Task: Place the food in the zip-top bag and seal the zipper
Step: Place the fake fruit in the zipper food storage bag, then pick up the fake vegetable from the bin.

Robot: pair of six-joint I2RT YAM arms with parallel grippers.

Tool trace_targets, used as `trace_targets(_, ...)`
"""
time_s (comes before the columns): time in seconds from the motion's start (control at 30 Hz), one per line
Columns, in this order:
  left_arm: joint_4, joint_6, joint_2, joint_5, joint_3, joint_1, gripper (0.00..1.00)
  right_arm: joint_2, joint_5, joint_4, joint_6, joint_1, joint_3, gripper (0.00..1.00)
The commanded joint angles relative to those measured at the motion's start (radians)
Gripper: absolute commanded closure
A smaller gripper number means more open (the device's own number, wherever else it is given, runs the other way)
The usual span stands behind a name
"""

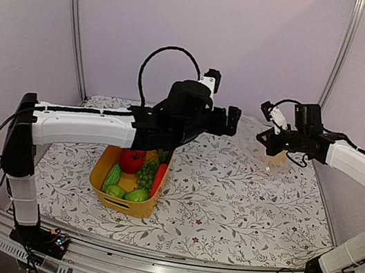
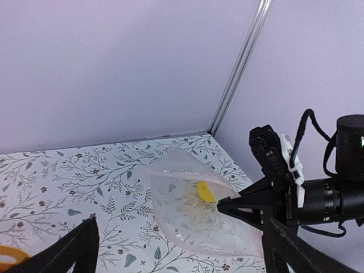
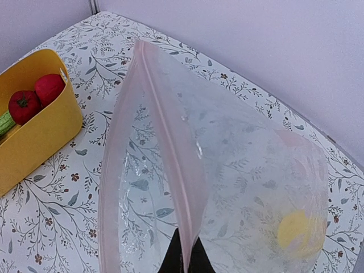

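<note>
The clear zip-top bag (image 3: 244, 165) hangs with its mouth open over the back right of the table. My right gripper (image 3: 185, 259) is shut on one lip of the mouth, on the pink zipper (image 3: 165, 131). A yellow lemon (image 3: 298, 230) lies inside the bag (image 2: 193, 219), also visible as a lemon (image 2: 205, 192) in the left wrist view. My left gripper (image 2: 182, 261) is open and holds nothing, a short way to the left of the bag. From above, the left gripper (image 1: 233, 120) hovers left of the right gripper (image 1: 268, 142) and the bag (image 1: 278, 161). The rest of the food (image 1: 135, 174) is in the basket.
The yellow basket (image 1: 109, 163) stands left of centre under my left arm, holding a red tomato (image 1: 131, 161), grapes (image 1: 147, 173), a carrot (image 1: 159, 178) and green pieces. Pale walls and metal corner posts (image 1: 339, 58) close the back. A floral cloth (image 1: 228, 200) covers the table.
</note>
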Motion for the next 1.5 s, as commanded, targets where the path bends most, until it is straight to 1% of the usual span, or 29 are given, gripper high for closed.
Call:
trace_targets(0.0, -0.040, 0.113, -0.123, -0.093, -0.154, -0.001, 0.01, -0.038, 0.028, 0.027, -0.030, 0.001, -0.012, 1.00)
trace_targets(0.1, -0.106, 0.120, -0.205, -0.141, -0.263, 0.001, 0.00, -0.044, 0.024, 0.036, -0.053, 0.002, -0.024, 1.00)
trace_targets(0.27, -0.351, 0.050, -0.277, -0.229, -0.365, 0.015, 0.00, -0.047, 0.037, 0.040, -0.069, 0.001, -0.028, 1.00)
trace_targets(0.4, -0.504, -0.003, -0.311, -0.240, -0.419, 0.031, 0.00, -0.045, 0.040, 0.042, -0.076, 0.002, -0.031, 1.00)
trace_targets(0.6, -0.635, -0.028, -0.343, -0.222, -0.472, 0.059, 0.00, -0.032, 0.049, 0.043, -0.082, 0.001, -0.031, 1.00)
trace_targets(0.7, -0.672, -0.038, -0.350, -0.215, -0.489, 0.085, 0.00, -0.026, 0.049, 0.043, -0.082, 0.002, -0.032, 1.00)
trace_targets(0.87, -0.726, -0.053, -0.352, -0.149, -0.489, 0.166, 0.00, -0.022, 0.048, 0.042, -0.082, 0.003, -0.032, 1.00)
trace_targets(1.0, -0.757, -0.088, -0.342, -0.127, -0.479, 0.215, 0.03, -0.023, 0.048, 0.042, -0.085, 0.003, -0.034, 1.00)
trace_targets(1.17, -0.763, -0.103, -0.305, -0.044, -0.457, 0.282, 0.06, -0.023, 0.044, 0.042, -0.086, 0.001, -0.036, 1.00)
trace_targets(1.47, -0.755, -0.080, -0.211, 0.028, -0.419, 0.330, 0.08, -0.028, 0.041, 0.041, -0.092, 0.002, -0.039, 1.00)
